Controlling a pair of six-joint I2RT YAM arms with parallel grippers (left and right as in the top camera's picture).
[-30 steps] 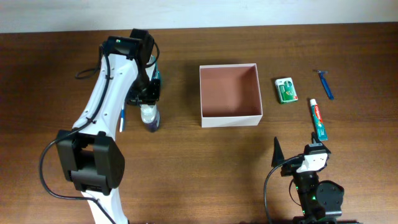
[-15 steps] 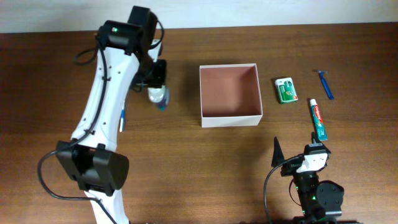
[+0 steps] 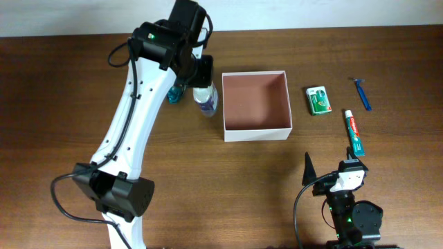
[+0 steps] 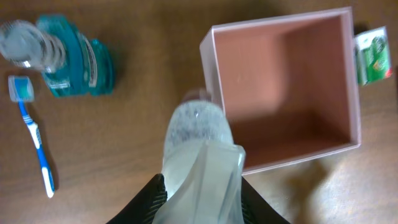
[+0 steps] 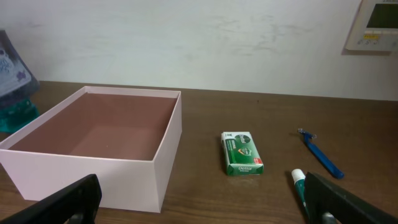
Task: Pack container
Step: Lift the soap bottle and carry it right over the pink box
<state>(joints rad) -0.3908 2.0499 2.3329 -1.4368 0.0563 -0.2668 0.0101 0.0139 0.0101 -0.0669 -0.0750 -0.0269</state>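
The container [image 3: 256, 132] is a square open box with white walls and a pinkish-brown inside, at the table's middle; it also shows in the left wrist view [image 4: 292, 159] and the right wrist view [image 5: 93, 177]. It holds nothing. My left gripper [image 3: 201, 77] is shut on a clear bottle [image 3: 206, 104], held in the air just left of the container's left wall. In the left wrist view the clear bottle [image 4: 196, 134] hangs by the box's near left corner. My right gripper [image 5: 205, 211] is open and empty, well above the table near its front edge.
A teal mouthwash bottle [image 3: 174, 94] stands left of the held bottle, with a blue toothbrush [image 4: 37, 143] beyond it. Right of the container lie a green packet [image 3: 318, 100], a blue razor [image 3: 360, 93] and a toothpaste tube [image 3: 354, 131].
My left arm has lifted the clear bottle from the left of the table and carried it right, up to the container's left wall. The right arm has not moved.
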